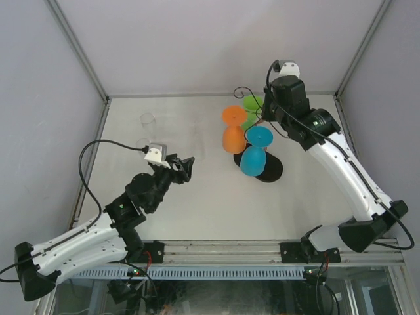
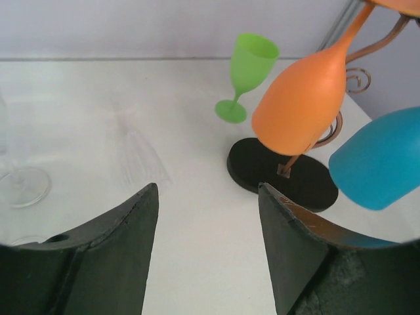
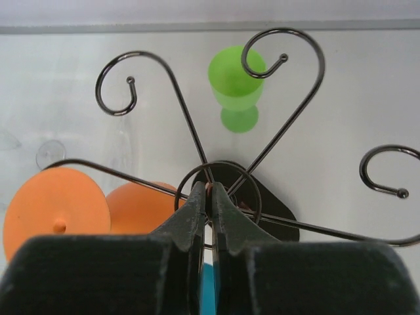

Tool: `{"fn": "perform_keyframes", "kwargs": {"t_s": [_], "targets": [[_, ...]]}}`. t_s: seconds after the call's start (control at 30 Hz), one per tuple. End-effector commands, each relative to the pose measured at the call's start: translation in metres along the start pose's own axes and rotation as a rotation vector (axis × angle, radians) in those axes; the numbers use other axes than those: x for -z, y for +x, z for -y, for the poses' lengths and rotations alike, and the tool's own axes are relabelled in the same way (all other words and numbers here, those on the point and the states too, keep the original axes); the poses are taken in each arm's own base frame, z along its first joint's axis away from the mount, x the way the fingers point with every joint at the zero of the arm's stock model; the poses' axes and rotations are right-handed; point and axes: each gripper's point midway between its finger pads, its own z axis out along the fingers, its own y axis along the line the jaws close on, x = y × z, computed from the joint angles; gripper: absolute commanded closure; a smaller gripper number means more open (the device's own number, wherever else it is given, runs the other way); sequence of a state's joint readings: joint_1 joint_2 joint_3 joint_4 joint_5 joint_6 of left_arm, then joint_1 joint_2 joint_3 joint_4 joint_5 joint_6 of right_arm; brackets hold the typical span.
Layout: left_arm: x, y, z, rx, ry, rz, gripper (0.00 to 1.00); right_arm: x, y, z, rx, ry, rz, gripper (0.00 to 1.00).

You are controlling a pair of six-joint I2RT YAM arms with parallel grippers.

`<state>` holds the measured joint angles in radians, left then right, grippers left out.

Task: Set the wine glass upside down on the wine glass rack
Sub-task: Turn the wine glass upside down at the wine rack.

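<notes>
R fingers [image 3: 199, 220] pinch rack [image 3: 270, 199], L fingers [image 2: 118, 256] apart

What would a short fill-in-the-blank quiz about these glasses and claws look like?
1. The orange glass and the blue glass hang with bowls pointing ___.
2. The green glass stands upright on the ___.
3. The right gripper is shut on the top of the ___.
4. The left gripper is ___ and holds nothing.
Answers: down; table; rack; open.

Lab: aluminium-framed white enclosure [image 1: 78, 49]
</notes>
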<state>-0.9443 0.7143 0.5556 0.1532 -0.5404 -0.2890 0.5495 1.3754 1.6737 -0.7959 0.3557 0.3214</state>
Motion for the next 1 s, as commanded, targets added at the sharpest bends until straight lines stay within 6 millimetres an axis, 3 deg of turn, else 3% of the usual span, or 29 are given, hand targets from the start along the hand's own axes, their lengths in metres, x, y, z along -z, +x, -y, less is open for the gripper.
{"fn": "perform_keyframes", "kwargs": {"t_s": [0.0,0.5,0.73,0.97], "targets": [[0.012,-0.026,-0.011,0.018,-0.064,0.015,0.34,0.007,-0.079,-0.032,-0.143,-0.099,0.239,1.0],[0.042,-0.057,-0.038,-0.024,-0.147,0.045,0.34,-0.023,-0.1,-0.078,-0.151,-0.141,0.244,1.0],[0.054,-0.067,-0.051,-0.065,-0.196,0.03,0.33,-0.048,-0.084,-0.088,-0.127,-0.131,0.186,1.0],[0.062,-0.07,-0.058,-0.086,-0.209,0.029,0.33,-0.051,-0.066,-0.086,-0.128,-0.138,0.152,1.0]]}}
